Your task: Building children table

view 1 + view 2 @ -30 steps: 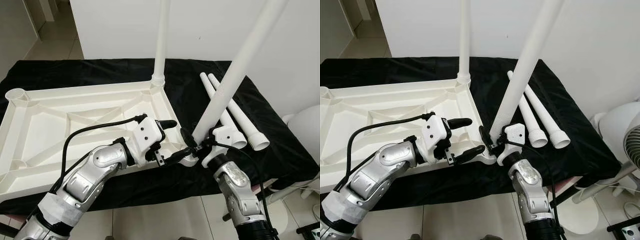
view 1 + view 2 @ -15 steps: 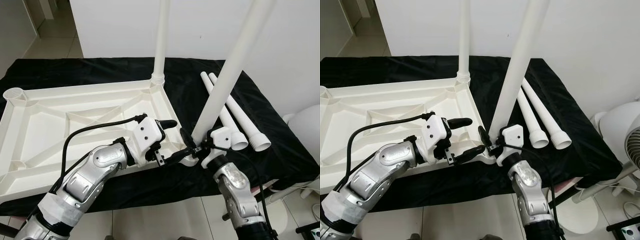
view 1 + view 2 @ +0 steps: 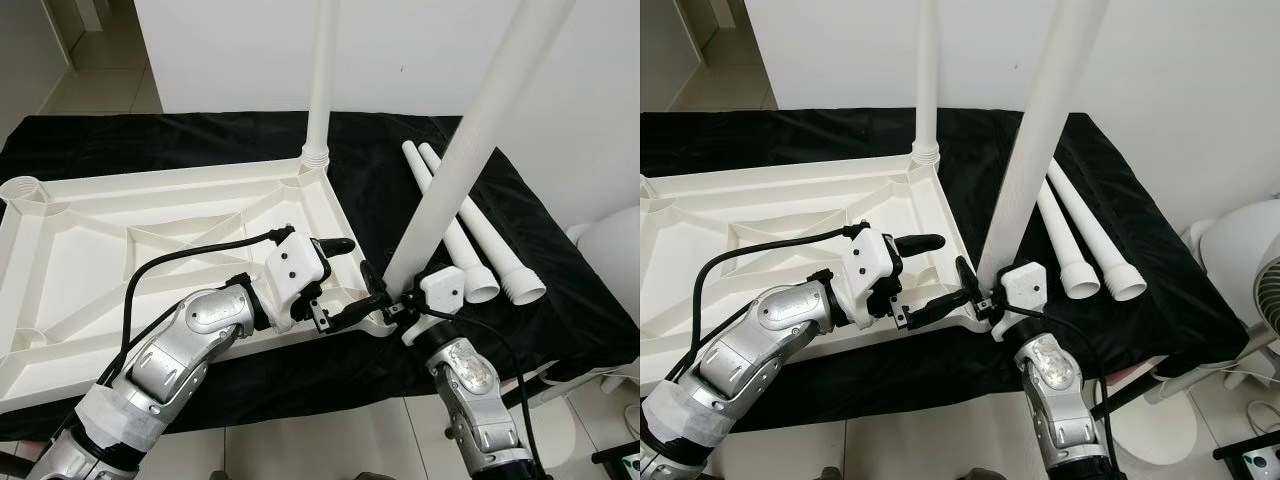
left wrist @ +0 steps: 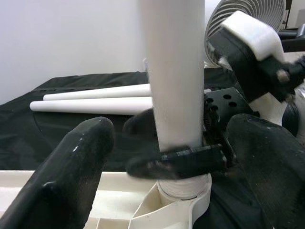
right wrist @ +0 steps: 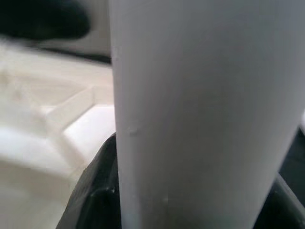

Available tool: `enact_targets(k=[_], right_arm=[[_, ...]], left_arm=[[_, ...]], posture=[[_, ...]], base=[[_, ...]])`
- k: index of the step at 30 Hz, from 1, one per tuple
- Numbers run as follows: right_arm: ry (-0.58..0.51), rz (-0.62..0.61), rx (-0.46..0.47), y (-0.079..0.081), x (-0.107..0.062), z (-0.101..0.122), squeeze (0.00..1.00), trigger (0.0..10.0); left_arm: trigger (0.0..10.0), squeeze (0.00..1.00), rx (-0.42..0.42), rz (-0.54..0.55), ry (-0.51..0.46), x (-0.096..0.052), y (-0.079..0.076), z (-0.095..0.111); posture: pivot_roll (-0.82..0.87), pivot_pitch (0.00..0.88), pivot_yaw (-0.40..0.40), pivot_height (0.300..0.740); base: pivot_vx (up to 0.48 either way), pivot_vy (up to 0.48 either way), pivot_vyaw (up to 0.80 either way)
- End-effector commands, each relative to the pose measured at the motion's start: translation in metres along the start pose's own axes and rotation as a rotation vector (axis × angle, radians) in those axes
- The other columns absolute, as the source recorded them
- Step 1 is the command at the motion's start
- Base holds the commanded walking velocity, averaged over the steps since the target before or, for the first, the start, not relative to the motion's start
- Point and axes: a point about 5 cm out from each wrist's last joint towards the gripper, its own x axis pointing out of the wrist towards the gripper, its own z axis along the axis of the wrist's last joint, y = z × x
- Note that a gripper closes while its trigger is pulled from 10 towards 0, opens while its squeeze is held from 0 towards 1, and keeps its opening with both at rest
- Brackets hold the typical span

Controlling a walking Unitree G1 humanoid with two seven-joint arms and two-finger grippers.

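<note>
The white table top (image 3: 150, 240) lies upside down on a black cloth. One white leg (image 3: 320, 90) stands upright in its far right corner. A second leg (image 3: 470, 150) leans to the right, its foot in the near right corner socket (image 3: 376, 322). My right gripper (image 3: 388, 298) is shut on this leg just above the socket. My left gripper (image 3: 355, 278) is open beside it, one finger (image 4: 71, 167) on each side of the leg's base without touching it. In the right wrist view the held leg (image 5: 200, 114) sits close between the dark fingers.
Two spare legs (image 3: 465, 230) lie side by side on the cloth to the right. An empty socket (image 3: 22, 187) marks the far left corner. A white fan (image 3: 1240, 260) stands right of the table. A white wall rises behind; tiled floor lies below the front edge.
The held leg swayed more upright, then leaned right again. My right wrist turned a little. The left arm held still.
</note>
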Motion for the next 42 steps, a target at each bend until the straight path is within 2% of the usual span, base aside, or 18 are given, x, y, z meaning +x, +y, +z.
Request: enact_targets(k=[1,5,11,13,15,16,18,19,20,22,24,33,36,39,42], right_arm=[[0.177,0.107,0.019,0.011,-0.007,-0.025,0.0,10.0],[0.168,0.192,-0.012,0.011,-0.005,-0.016,0.0,10.0],[0.169,0.211,-0.024,0.01,-0.005,-0.015,0.0,10.0],[0.167,0.195,0.005,0.01,-0.006,-0.017,0.0,10.0],[0.158,0.061,0.169,0.005,-0.007,-0.025,0.0,10.0],[0.157,0.022,0.215,0.004,-0.008,-0.028,0.0,10.0],[0.157,0.022,0.215,0.004,-0.008,-0.028,0.0,10.0],[0.16,-0.021,0.264,0.002,-0.008,-0.03,0.0,10.0],[0.16,-0.021,0.264,0.002,-0.008,-0.03,0.0,10.0],[0.166,-0.088,0.329,-0.001,-0.008,-0.033,0.0,10.0],[0.175,-0.104,0.339,-0.002,-0.009,-0.035,0.0,10.0],[0.18,-0.119,0.308,-0.001,-0.01,-0.037,0.0,10.0],[0.157,-0.111,0.285,0.001,-0.01,-0.036,0.0,10.0],[0.059,-0.093,0.177,0.014,-0.019,-0.032,0.0,10.0],[0.062,-0.106,0.186,0.015,-0.023,-0.035,0.0,10.0]], left_arm=[[10.0,0.0,0.01,-0.157,0.001,0.001,-0.006,0.003],[10.0,0.0,0.013,-0.155,0.0,0.001,-0.006,0.003],[10.0,0.0,0.014,-0.151,0.001,0.001,-0.006,0.003],[10.0,0.0,0.014,-0.149,0.0,0.001,-0.006,0.004],[10.0,0.0,0.014,-0.146,-0.001,0.0,-0.006,0.004],[10.0,0.0,0.014,-0.146,-0.001,0.0,-0.006,0.004],[10.0,0.0,0.014,-0.146,-0.001,0.0,-0.006,0.004],[10.0,0.0,0.015,-0.146,-0.002,0.0,-0.006,0.004],[10.0,0.0,0.015,-0.146,-0.002,0.0,-0.006,0.004],[10.0,0.0,0.017,-0.151,-0.001,0.001,-0.006,0.004],[10.0,0.0,0.017,-0.153,-0.001,0.001,-0.006,0.004],[10.0,0.0,0.018,-0.156,-0.004,0.002,-0.006,0.005],[10.0,0.0,0.011,-0.149,-0.011,0.002,-0.006,0.006],[10.0,0.0,-0.034,-0.117,-0.047,0.008,-0.007,0.012],[10.0,0.0,-0.035,-0.115,-0.048,0.009,-0.007,0.013]], posture=[[0.05,0.019,-0.018,0.74],[0.05,0.018,-0.022,0.74],[0.06,0.018,-0.025,0.74],[0.06,0.019,-0.028,0.74],[0.06,0.019,-0.026,0.74],[0.06,0.019,-0.026,0.74],[0.06,0.019,-0.026,0.74],[0.05,0.019,-0.023,0.74],[0.05,0.019,-0.023,0.74],[0.05,0.018,-0.02,0.74],[0.05,0.018,-0.017,0.74],[0.05,0.018,-0.02,0.74],[0.05,0.017,-0.022,0.74],[0.05,0.014,-0.025,0.74],[0.05,0.015,-0.025,0.74]], base=[[0.0,0.0,0.0],[0.0,0.0,0.0],[0.0,0.0,0.0],[0.0,0.0,0.0],[0.0,0.0,0.0],[0.0,0.0,0.0],[0.0,0.0,0.0],[0.0,0.0,0.0],[0.0,0.0,0.0],[0.0,0.0,0.0],[0.0,0.0,0.0],[0.0,0.0,0.0],[0.0,0.0,0.0],[0.0,0.0,0.0],[0.0,0.0,0.0]])
